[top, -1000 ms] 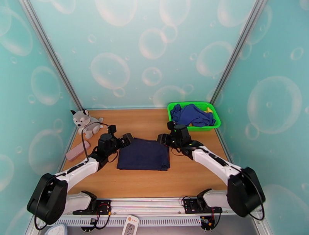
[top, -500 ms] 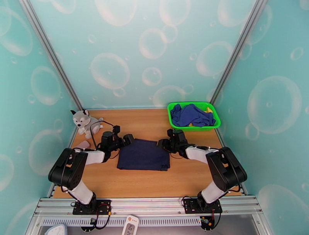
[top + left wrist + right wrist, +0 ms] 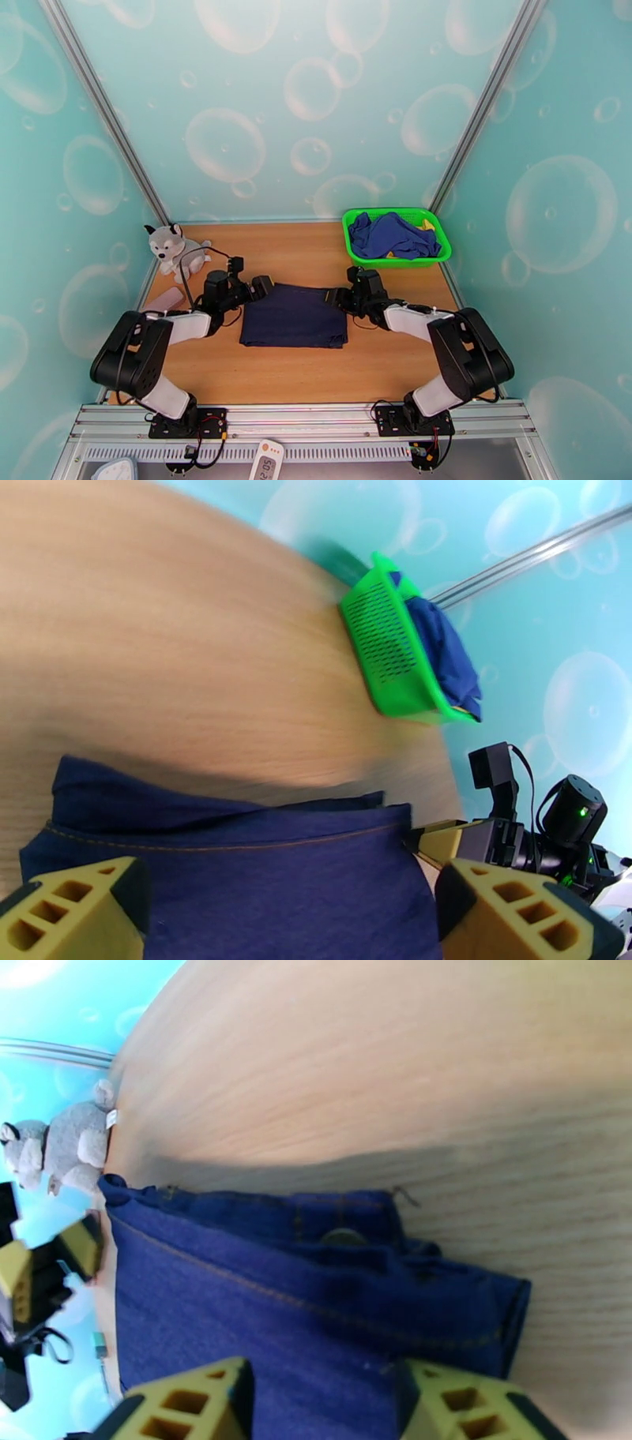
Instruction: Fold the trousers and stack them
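One pair of dark blue denim trousers, folded into one flat square, in the middle of the wooden table. Thin orange stitching along the seam in both wrist views. One small round button at the far edge of the fold in the right wrist view. Two robot arms, one at each side of the trousers. Left gripper down low at the far left corner of the fold, its two yellow fingers wide apart, nothing held, the cloth lying flat just past the tips. Right gripper down low at the far right corner, its two fingers also apart with a gap between them, the denim flat beyond and not pinched. One green basket at the far right of the table, well apart from the trousers. Inside it, one brighter blue garment all bunched up, with a bit of yellow at its side. One grey and white toy husky sitting at the far left of the table. One pink block near the left edge, partly hidden behind the left arm. One white remote at the near edge, between the two arm bases.
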`<state>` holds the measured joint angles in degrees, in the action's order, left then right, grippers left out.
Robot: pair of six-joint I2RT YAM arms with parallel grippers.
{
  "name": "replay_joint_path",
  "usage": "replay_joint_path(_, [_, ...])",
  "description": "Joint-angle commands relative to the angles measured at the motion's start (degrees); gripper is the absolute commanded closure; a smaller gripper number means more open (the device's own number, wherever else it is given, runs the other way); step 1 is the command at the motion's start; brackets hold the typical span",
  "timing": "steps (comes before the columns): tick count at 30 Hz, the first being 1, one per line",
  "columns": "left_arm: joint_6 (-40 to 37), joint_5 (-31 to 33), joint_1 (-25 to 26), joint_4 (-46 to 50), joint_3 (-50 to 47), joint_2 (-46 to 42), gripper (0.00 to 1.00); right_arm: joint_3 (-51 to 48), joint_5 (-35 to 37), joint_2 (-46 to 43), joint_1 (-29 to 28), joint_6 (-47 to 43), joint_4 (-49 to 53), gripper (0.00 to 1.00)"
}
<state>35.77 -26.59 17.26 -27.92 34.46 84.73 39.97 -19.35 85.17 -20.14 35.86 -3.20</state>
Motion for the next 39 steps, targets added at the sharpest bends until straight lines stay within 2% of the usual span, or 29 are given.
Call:
replay_joint_path(1, [-1.42,-0.02,0.89,14.03,0.71,-6.67,0.01,3.34,4.15,-6.56,-2.14,-2.86,7.26,0.43])
replay_joint_path(4, [1.34,-6.23,1.12,19.37,-2.56,-10.24,0.01,3.38,-0.84,-9.19,-4.03,-2.20,8.77,0.36])
replay_joint_path(7, [5.35,-13.06,1.76,19.21,-7.63,-14.13,0.01,1.53,-8.80,-9.44,-4.99,-0.42,8.87,0.37])
replay_joint_path(13, [8.60,-12.61,1.85,18.49,-15.25,-20.83,0.01,-7.70,-14.29,-13.79,-6.85,6.51,4.11,0.36])
replay_joint_path(17, [9.23,-10.76,1.81,15.70,-17.28,-17.10,0.01,-11.40,-11.58,-17.30,-7.74,8.49,6.64,0.33])
replay_joint_path(19, [9.45,-7.19,1.65,15.13,-17.49,-13.91,0.01,-13.40,-9.80,-17.42,-7.72,9.06,7.94,0.33])
replay_joint_path(24, [11.47,-2.64,1.46,14.73,-17.62,-8.74,0.01,-16.33,-7.40,-14.09,-6.70,9.42,8.49,0.32])
replay_joint_path(30, [12.05,-1.28,1.55,16.56,-19.29,-9.24,0.01,-18.28,-6.16,-10.06,-4.35,8.50,6.56,0.32])
replay_joint_path(34, [9.34,2.60,1.80,24.33,-17.58,-14.67,0.01,-15.84,-0.90,-11.47,-3.82,6.70,13.40,0.33])
replay_joint_path(39, [1.21,14.89,3.54,39.88,-8.39,-24.69,0.01,-7.31,9.14,-18.53,-4.49,2.82,24.36,0.30])
